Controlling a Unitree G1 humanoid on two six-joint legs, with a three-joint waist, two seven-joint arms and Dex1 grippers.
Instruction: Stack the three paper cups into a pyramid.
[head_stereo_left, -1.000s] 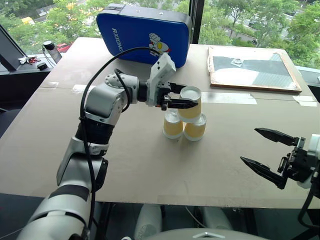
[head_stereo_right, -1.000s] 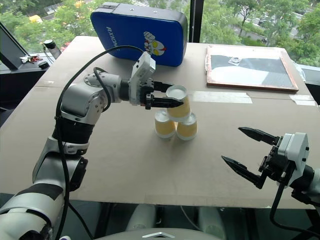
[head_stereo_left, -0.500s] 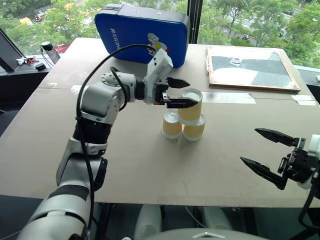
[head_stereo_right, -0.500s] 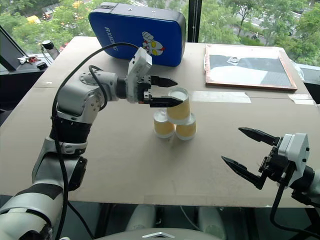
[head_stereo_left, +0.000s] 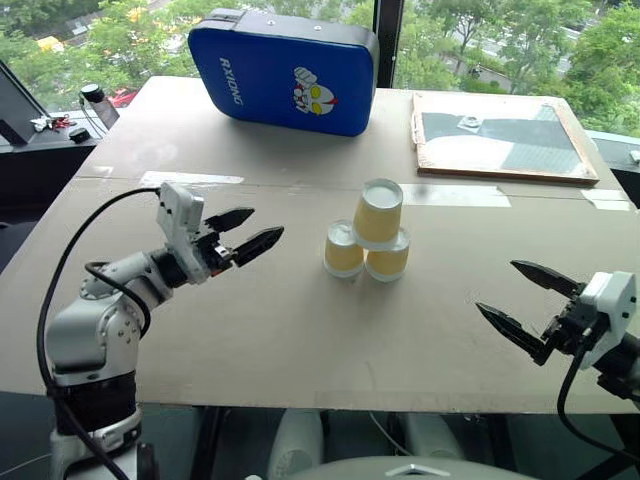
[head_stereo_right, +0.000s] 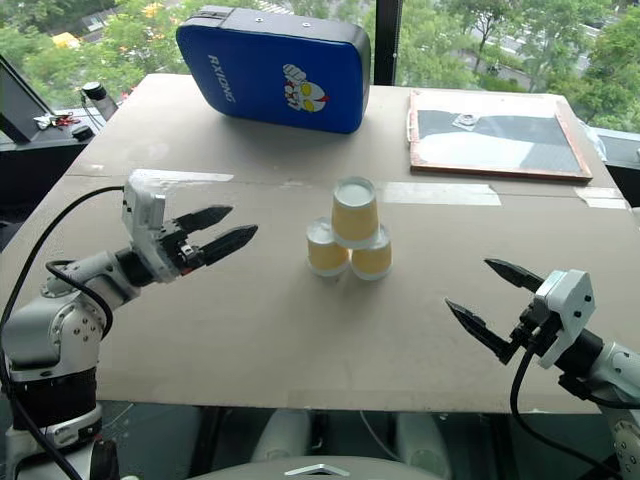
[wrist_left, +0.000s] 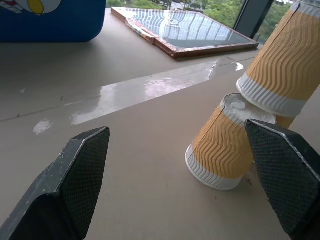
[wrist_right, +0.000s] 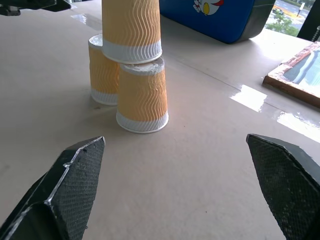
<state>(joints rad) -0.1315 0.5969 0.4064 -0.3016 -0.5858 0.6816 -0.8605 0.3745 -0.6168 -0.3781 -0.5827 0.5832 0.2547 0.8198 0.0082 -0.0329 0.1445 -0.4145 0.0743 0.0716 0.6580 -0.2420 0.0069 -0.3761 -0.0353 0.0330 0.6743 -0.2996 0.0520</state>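
The three paper cups stand upside down as a pyramid in the middle of the table: two lower cups (head_stereo_left: 343, 252) (head_stereo_left: 388, 260) side by side, with the third cup (head_stereo_left: 378, 213) resting across their tops. My left gripper (head_stereo_left: 262, 225) is open and empty, well to the left of the stack, and it points toward the cups. In the left wrist view its fingers (wrist_left: 75, 185) frame a lower cup (wrist_left: 222, 145). My right gripper (head_stereo_left: 498, 287) hangs open and empty near the table's front right edge. Its wrist view shows the stack (wrist_right: 142, 92) ahead.
A blue pad (head_stereo_left: 285, 68) lies at the back of the table. A wood-framed board (head_stereo_left: 505, 135) lies at the back right. A strip of clear tape (head_stereo_left: 455, 195) runs behind the cups. Small items (head_stereo_left: 100, 100) sit on the ledge at far left.
My left gripper opened, let go of the top cup and drew back to the left and lower. The top cup stays on the two below. The right gripper sank a little.
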